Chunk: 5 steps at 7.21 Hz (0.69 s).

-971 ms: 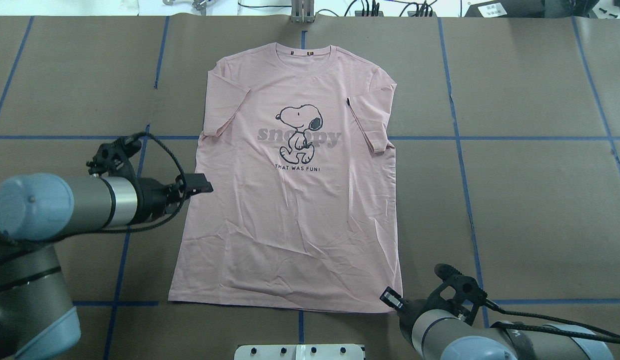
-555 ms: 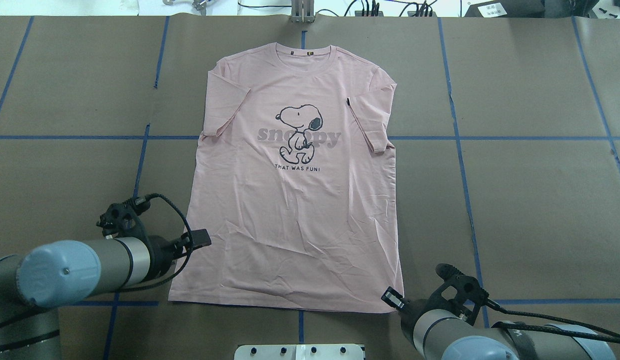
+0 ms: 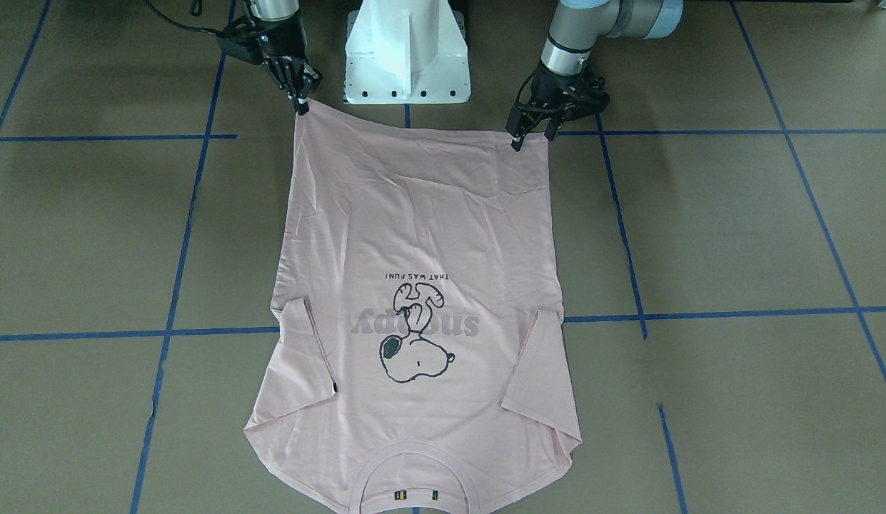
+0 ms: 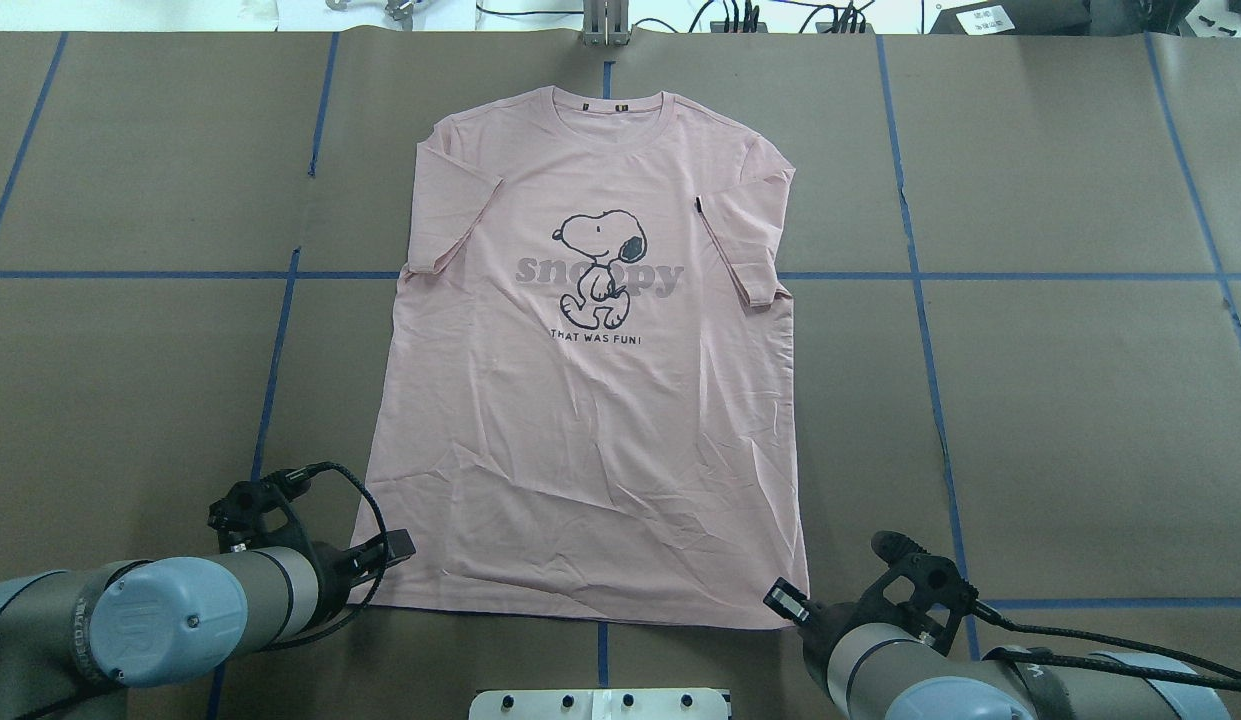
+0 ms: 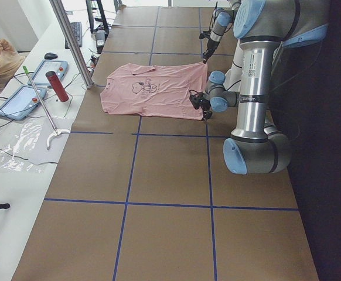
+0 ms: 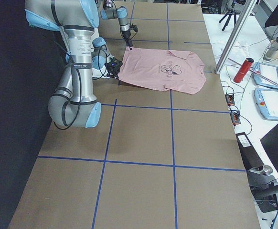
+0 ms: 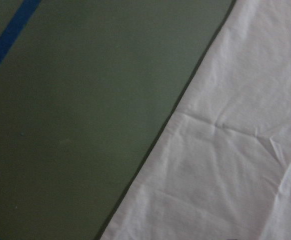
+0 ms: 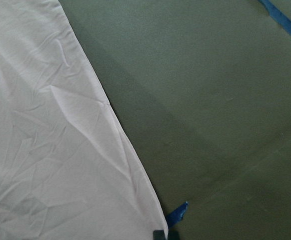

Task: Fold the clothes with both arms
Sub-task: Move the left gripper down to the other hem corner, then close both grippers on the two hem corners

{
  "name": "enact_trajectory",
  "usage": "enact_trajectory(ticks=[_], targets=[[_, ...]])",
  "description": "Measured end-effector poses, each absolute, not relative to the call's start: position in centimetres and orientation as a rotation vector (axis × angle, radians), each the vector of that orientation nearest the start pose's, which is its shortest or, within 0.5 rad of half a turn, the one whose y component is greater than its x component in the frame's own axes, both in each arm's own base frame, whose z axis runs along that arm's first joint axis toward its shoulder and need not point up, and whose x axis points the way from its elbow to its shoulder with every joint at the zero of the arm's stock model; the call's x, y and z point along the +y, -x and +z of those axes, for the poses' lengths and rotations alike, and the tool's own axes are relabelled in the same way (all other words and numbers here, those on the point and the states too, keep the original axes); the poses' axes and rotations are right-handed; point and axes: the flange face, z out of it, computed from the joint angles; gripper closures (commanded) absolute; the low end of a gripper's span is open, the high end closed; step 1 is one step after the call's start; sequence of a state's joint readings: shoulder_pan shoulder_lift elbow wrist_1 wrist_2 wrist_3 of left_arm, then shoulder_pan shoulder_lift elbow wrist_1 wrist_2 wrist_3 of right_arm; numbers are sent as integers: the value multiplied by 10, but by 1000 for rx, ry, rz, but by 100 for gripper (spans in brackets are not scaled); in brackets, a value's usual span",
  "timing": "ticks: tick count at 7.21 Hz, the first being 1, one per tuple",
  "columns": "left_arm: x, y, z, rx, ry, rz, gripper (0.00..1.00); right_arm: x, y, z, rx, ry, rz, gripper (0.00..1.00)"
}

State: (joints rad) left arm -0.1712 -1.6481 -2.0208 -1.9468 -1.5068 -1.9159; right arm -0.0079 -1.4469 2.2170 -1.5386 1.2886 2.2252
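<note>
I am reading grey "snoopy" lettering (image 4: 536, 271) running across the chest of the pink T-shirt (image 4: 590, 460), mid-frame in the overhead view, partly behind the dog print (image 4: 600, 262). Just below, small black capitals (image 4: 595, 338) are spelling "THAT WAS FUN!". In the front-facing view both lines are showing upside down.

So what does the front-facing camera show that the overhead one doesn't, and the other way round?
Only front-facing: more of the white pedestal, and the fingertips. The left gripper is spread open at one hem corner. The right gripper is at the other, and it's shut. Only overhead: cables beyond the collar. Both: the pink T-shirt lying flat, print up, with a gripper at each hem corner.
</note>
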Motion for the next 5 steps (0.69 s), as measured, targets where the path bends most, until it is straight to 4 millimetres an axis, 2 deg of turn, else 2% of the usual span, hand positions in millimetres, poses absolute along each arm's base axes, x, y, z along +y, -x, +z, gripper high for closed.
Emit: enact_trajectory(ticks=[4,5], targets=[[-222,-481,376,864,17,-507,17,-156,474,307,-857,5,719,100],[-222,-481,377,851,17,-506,29,-156,475,308,-856,5,718,100]])
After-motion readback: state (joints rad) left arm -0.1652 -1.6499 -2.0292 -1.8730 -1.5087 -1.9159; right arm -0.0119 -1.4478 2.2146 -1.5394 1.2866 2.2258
